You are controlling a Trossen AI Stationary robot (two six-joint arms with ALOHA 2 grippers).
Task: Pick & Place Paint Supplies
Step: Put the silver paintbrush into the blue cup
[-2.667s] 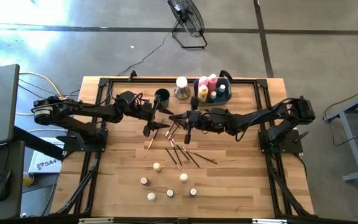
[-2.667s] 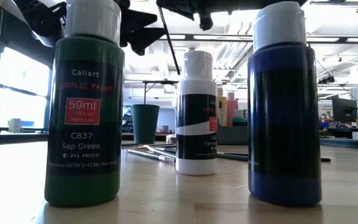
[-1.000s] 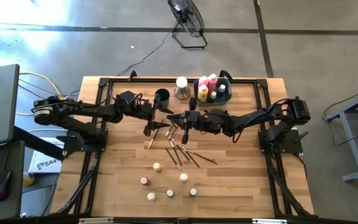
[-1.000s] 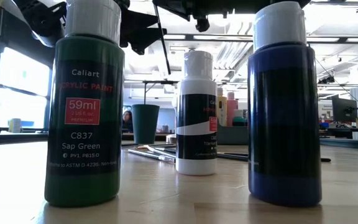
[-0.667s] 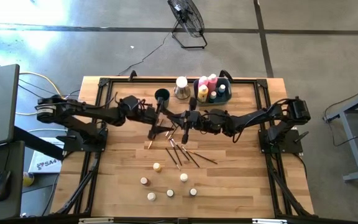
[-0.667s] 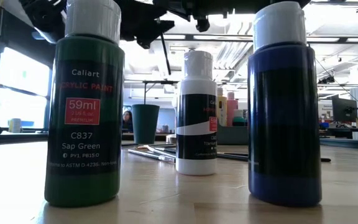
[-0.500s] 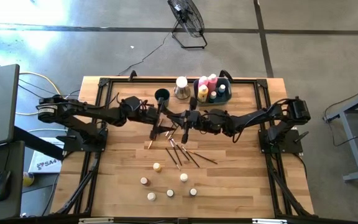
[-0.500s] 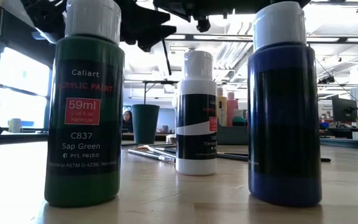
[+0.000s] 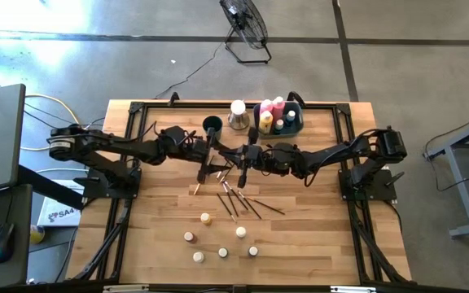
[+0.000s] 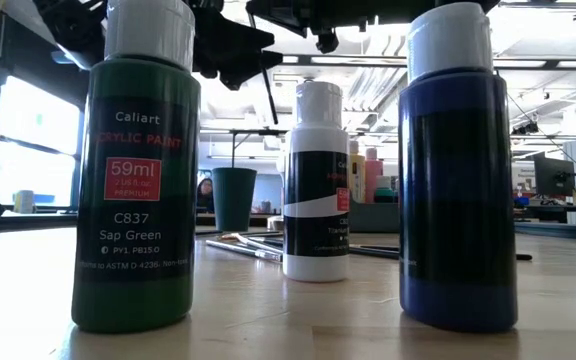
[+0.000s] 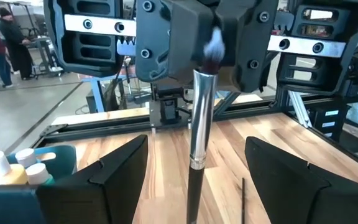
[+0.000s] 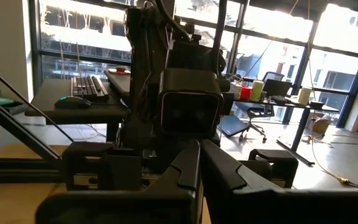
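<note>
A thin dark-handled brush (image 11: pixel 197 124) with a silver ferrule hangs upright over the middle of the table, bristles up. My right gripper (image 11: pixel 207 37) is shut on its upper end and reaches in from the table's right (image 9: pixel 236 157). My left gripper (image 11: pixel 196 138) faces it from the left (image 9: pixel 221 163). It is open, with one finger on either side of the brush's handle and apart from it. In the low view the handle (image 10: pixel 266 90) shows as a thin line below both grippers. Several more brushes (image 9: pixel 238 199) lie on the table beneath. My right gripper pinches the brush just below its bristles (image 11: pixel 207 62) between its two shut fingers. The fingers come in level from the table's right and lie across the brush. The brush hangs upright below the hold, handle down, clear of the table.
A grey-blue bin (image 9: pixel 290 122) with paint bottles stands at the far edge, beside a dark cup (image 9: pixel 212 126) and a white-topped item (image 9: pixel 238 114). Several white-capped bottles (image 9: pixel 218 240) stand toward the near edge; green (image 10: pixel 138 170), white (image 10: pixel 315 180) and blue (image 10: pixel 458 170) ones show in the low view.
My left gripper has moved only slightly toward the table's right; its open fingers stand on either side of the hanging brush. The brush has kept its place.
</note>
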